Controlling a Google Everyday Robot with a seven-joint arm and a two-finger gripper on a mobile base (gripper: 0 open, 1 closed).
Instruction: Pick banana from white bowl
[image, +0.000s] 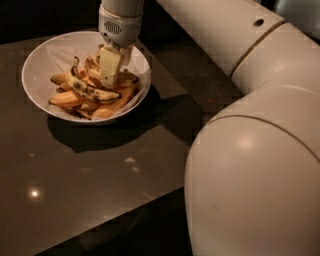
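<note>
White bowl (40, 65) on the dark bench (75, 190), heaped with fruit. The speckled banana (93, 67) lies across the heap, against the gripper (110, 70), which is down in the pile. Closed or not, I cannot tell. Best bet: grip squarely across it, clear of the blotched banana (92, 91), and lift straight.

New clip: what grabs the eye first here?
The huge white arm fills the right side of the camera view. At upper left, a white bowl heaped with bananas sits on the dark table, with the gripper dipped into the heap.
</note>
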